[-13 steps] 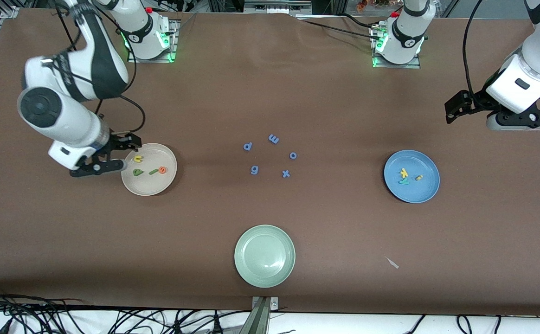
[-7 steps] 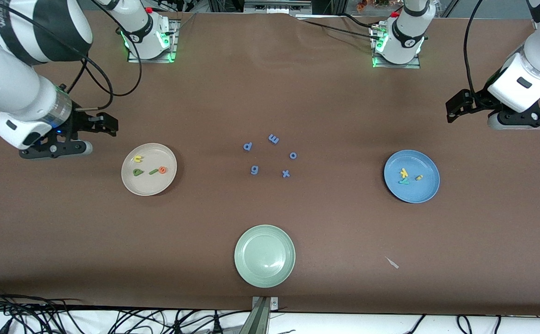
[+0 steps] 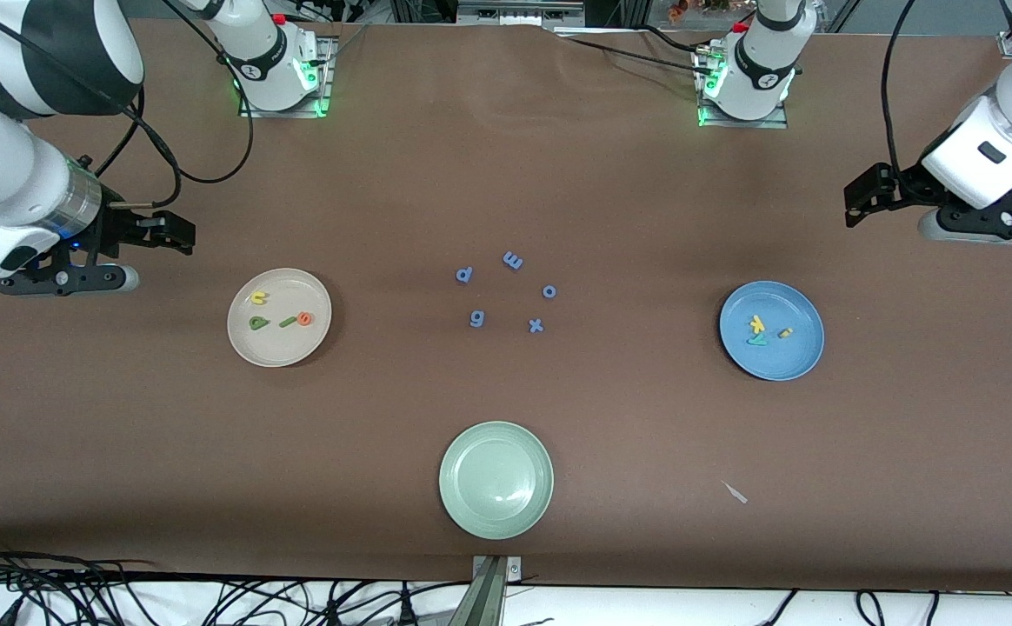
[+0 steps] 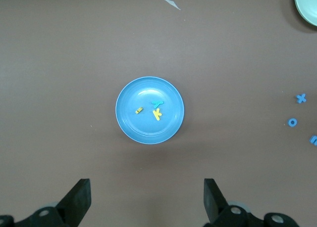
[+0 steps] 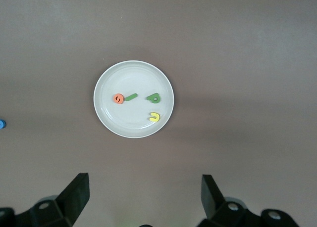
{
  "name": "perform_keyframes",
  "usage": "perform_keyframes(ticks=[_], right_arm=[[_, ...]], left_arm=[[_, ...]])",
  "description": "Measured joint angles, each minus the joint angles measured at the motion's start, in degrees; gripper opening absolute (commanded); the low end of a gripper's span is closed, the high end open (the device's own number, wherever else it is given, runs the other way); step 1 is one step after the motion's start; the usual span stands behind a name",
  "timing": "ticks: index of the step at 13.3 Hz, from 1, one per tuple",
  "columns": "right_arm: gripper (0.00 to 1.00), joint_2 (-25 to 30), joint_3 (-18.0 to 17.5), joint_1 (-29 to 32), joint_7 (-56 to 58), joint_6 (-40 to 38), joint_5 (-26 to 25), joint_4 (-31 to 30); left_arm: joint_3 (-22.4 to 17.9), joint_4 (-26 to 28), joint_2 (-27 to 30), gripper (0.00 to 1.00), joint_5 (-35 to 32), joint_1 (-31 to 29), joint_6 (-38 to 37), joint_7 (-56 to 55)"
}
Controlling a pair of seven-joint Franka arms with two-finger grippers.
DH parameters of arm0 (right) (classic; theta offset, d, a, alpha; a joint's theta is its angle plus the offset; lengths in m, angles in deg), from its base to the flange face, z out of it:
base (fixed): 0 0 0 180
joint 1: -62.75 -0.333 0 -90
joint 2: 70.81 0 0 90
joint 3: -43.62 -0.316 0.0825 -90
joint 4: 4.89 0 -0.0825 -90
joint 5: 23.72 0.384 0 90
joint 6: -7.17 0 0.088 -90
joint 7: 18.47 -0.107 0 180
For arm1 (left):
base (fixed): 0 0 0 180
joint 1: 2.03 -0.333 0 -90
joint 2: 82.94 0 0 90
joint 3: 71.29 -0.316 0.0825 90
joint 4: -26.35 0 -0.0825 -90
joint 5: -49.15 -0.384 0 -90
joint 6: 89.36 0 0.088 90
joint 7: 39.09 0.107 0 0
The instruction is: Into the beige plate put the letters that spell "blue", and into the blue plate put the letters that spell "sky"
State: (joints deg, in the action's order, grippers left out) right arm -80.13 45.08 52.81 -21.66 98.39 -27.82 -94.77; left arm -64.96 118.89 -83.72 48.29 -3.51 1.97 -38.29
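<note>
With both arms raised off the table, each gripper is seen with its fingers spread wide and nothing between them.

The right gripper [image 3: 177,233] is held over bare table at the right arm's end. The beige plate [image 3: 278,348] lies on the table near it, toward the table's middle and nearer the front camera. In that plate four letters are found: a yellow u [image 3: 257,298], a green b [image 3: 258,323], a green l [image 3: 287,322] and an orange e [image 3: 304,319]. The b, l and e lie in a row, the l just beside the e; the u lies apart from them, closest to the right gripper. In the right wrist view the plate [image 5: 106,120] is seen well clear of the fingertips [image 5: 78,189].

The left gripper [image 3: 858,198] is held over bare table at the left arm's end. The blue plate [image 3: 797,361] lies near it, toward the table's middle and nearer the front camera. Three letters are found in it: a yellow k [image 3: 757,324] touching a teal y [image 3: 757,340], and a yellow s [image 3: 785,333] just beside them.

Five blue letters [image 3: 476,319] lie loose at mid-table, well apart from both grippers. A green plate [image 3: 462,513] lies nearest the front camera.
</note>
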Motion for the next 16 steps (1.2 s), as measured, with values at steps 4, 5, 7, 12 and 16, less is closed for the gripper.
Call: perform_keyframes(ticks=[4, 5, 7, 12, 16], right_arm=[[1.00, -0.14, 1.55, -0.86, 2.92, 0.00, 1.62, 0.00], [1.00, -0.13, 1.68, -0.86, 3.12, 0.00, 2.18, 0.03], [1.00, -0.13, 1.88, -0.85, 3.18, 0.01, 2.42, 0.18], [1.00, -0.20, 2.77, -0.45, 4.05, -0.02, 2.91, 1.41], [1.00, -0.74, 3.26, 2.85, 7.78, -0.04, 6.17, 1.87]], left_arm=[[-1.18, -0.72, -0.70, 1.00, 0.70, -1.03, -0.05, 3.05], [-1.17, -0.88, -0.70, 1.00, 0.70, -0.90, -0.05, 3.09], [-1.31, -1.09, -0.71, 1.00, 0.58, -0.60, -0.05, 3.88], [-5.26, -1.17, -0.72, 1.00, 0.58, 2.14, -0.05, 6.41], [-5.32, -1.23, -0.72, 1.00, 0.58, 2.32, -0.05, 6.45]])
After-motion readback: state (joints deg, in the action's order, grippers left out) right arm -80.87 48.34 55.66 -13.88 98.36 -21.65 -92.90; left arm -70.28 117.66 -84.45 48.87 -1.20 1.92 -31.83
